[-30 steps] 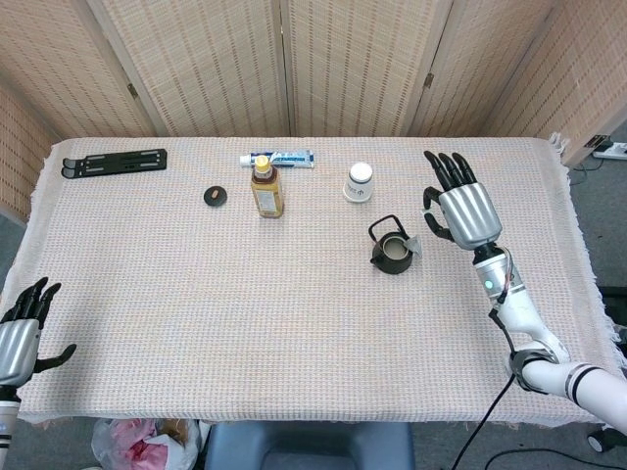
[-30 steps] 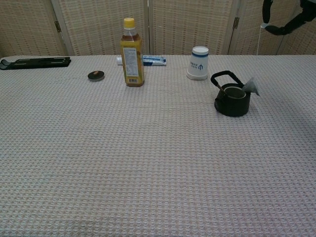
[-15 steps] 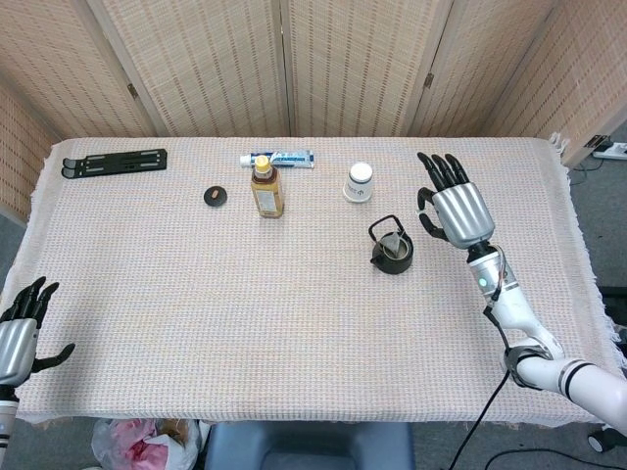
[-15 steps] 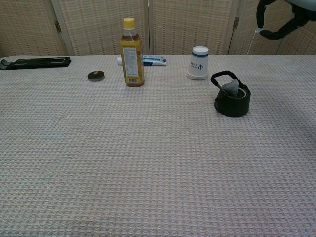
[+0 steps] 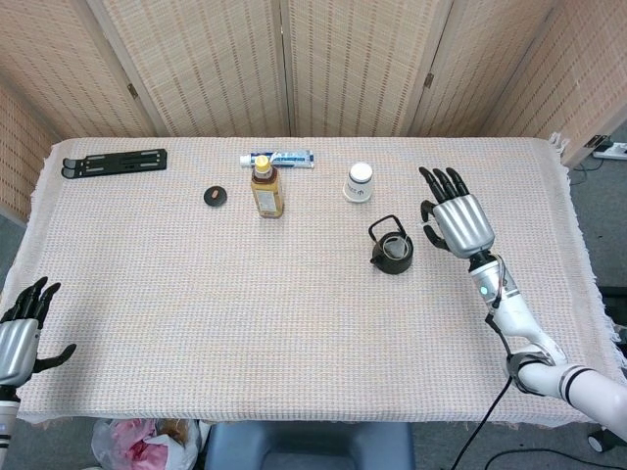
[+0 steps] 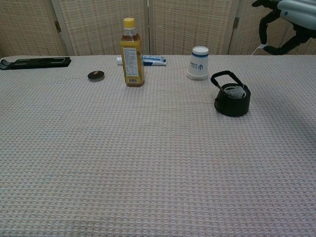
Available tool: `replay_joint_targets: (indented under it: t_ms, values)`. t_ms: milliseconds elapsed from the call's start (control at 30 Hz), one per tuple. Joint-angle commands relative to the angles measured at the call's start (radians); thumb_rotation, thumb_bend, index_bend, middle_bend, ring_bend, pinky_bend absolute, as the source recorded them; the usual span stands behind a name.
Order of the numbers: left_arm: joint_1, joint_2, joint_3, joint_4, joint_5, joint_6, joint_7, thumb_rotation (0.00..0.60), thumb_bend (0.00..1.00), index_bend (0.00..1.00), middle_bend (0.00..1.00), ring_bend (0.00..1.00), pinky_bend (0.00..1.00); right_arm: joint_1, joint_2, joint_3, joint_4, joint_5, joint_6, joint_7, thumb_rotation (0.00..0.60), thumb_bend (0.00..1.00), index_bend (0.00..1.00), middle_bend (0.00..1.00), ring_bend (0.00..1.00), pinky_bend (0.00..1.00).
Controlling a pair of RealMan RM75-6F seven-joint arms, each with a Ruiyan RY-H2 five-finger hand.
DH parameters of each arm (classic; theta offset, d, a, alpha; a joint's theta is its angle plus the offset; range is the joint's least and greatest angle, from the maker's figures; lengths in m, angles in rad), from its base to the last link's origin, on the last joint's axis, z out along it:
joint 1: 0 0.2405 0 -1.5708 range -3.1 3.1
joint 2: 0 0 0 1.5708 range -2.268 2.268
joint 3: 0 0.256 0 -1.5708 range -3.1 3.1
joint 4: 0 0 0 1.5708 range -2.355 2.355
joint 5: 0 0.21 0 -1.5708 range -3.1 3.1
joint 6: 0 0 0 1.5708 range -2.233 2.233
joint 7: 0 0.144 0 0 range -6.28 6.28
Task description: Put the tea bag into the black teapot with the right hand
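The black teapot (image 5: 393, 253) (image 6: 232, 100) stands lidless on the woven cloth, right of centre. A pale tea bag (image 6: 236, 91) lies inside its mouth. My right hand (image 5: 457, 220) (image 6: 285, 19) hovers to the right of the teapot and above the table, thumb and finger holding the tag of the tea bag's string. At the table's near left corner my left hand (image 5: 22, 338) hovers with fingers apart and nothing in it.
A yellow-capped tea bottle (image 5: 265, 189) (image 6: 131, 53), a small dark round lid (image 5: 215, 196), a toothpaste tube (image 5: 277, 158) and a white paper cup (image 5: 360, 182) (image 6: 199, 63) stand toward the back. A black flat holder (image 5: 114, 162) lies at the back left.
The tea bag went from hanging at the teapot's right side into the pot's mouth. My right hand moved down a little, still holding the tag of the tea bag's string.
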Motion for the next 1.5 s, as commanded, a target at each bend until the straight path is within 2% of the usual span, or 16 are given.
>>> replay_joint_targets:
  t_ms: [33,200,233,367,433,567,633,733,767,800,867,900,1000,1233,1367,1500]
  values:
    - [-0.001,0.001,-0.001,0.001,-0.001,-0.001,-0.002,0.600,0.26,0.00,0.00,0.03,0.25,-0.001,-0.002,-0.002,0.001,0.002,-0.003,-0.007,0.600,0.32,0.57,0.00,0.00,0.00]
    - [-0.001,0.001,0.001,0.000,0.000,-0.002,0.000,0.600,0.26,0.00,0.00,0.03,0.25,0.001,0.003,-0.010,-0.002,0.022,-0.043,-0.036,0.600,0.31,0.53,0.00,0.00,0.00]
    - [-0.001,0.000,0.001,0.000,-0.002,-0.003,0.000,0.600,0.26,0.00,0.00,0.03,0.25,0.002,0.008,-0.011,-0.010,0.028,-0.055,-0.040,0.600,0.30,0.48,0.00,0.00,0.00]
    - [-0.002,0.001,-0.001,0.001,-0.009,-0.008,-0.002,0.600,0.26,0.00,0.00,0.03,0.25,0.007,0.070,-0.006,-0.096,0.076,-0.132,-0.039,0.600,0.21,0.06,0.00,0.00,0.00]
    - [-0.003,0.002,-0.001,0.002,-0.010,-0.008,-0.001,0.600,0.26,0.00,0.00,0.03,0.25,0.010,0.124,-0.001,-0.163,0.099,-0.172,-0.037,0.600,0.18,0.00,0.00,0.00,0.00]
    - [-0.001,0.002,-0.002,0.002,-0.011,-0.005,0.001,0.600,0.26,0.00,0.00,0.03,0.25,0.009,0.235,-0.001,-0.294,0.146,-0.222,-0.091,0.600,0.18,0.00,0.00,0.00,0.00]
    - [0.000,0.002,-0.002,0.000,-0.009,0.000,0.003,0.600,0.26,0.00,0.00,0.03,0.25,0.011,0.302,-0.006,-0.377,0.188,-0.256,-0.139,0.600,0.27,0.00,0.02,0.00,0.00]
    - [0.002,-0.001,0.000,-0.004,-0.004,0.007,0.010,0.600,0.26,0.00,0.00,0.03,0.25,0.023,0.407,-0.020,-0.506,0.235,-0.321,-0.186,0.600,0.55,0.01,0.23,0.03,0.03]
    - [0.002,-0.002,0.000,-0.005,-0.003,0.008,0.012,0.600,0.26,0.00,0.00,0.03,0.25,0.027,0.431,-0.024,-0.534,0.247,-0.335,-0.198,0.600,0.69,0.03,0.36,0.10,0.12]
    - [0.002,-0.003,0.000,-0.006,-0.003,0.009,0.015,0.600,0.26,0.00,0.00,0.03,0.25,0.031,0.450,-0.028,-0.558,0.258,-0.348,-0.208,0.600,0.82,0.07,0.50,0.22,0.27]
    - [0.002,-0.005,0.001,-0.007,-0.003,0.010,0.021,0.600,0.26,0.00,0.00,0.03,0.26,0.047,0.492,-0.040,-0.607,0.294,-0.391,-0.229,0.600,0.98,0.18,0.75,0.48,0.58]
    - [0.002,-0.006,0.000,-0.007,-0.004,0.010,0.022,0.600,0.26,0.00,0.00,0.03,0.26,0.057,0.508,-0.046,-0.623,0.314,-0.416,-0.233,0.600,1.00,0.22,0.84,0.58,0.70]
    - [0.001,-0.007,-0.002,-0.008,-0.008,0.010,0.025,0.600,0.26,0.00,0.00,0.03,0.26,0.105,0.550,-0.068,-0.653,0.399,-0.515,-0.245,0.600,1.00,0.27,0.92,0.68,0.81]
    - [0.000,-0.002,-0.003,-0.005,-0.013,0.003,0.015,0.600,0.26,0.00,0.00,0.03,0.26,0.284,0.558,-0.170,-0.597,0.633,-0.730,-0.248,0.600,1.00,0.27,0.95,0.74,0.87]
    - [0.002,0.003,-0.004,-0.004,-0.014,0.004,0.005,0.600,0.26,0.00,0.00,0.03,0.26,0.389,0.546,-0.254,-0.573,0.731,-0.783,-0.243,0.600,1.00,0.17,0.95,0.75,0.89]
    - [0.003,0.006,-0.003,-0.004,-0.010,0.007,-0.001,0.600,0.26,0.00,0.00,0.03,0.26,0.471,0.531,-0.325,-0.561,0.794,-0.769,-0.231,0.600,1.00,0.12,0.95,0.75,0.89]
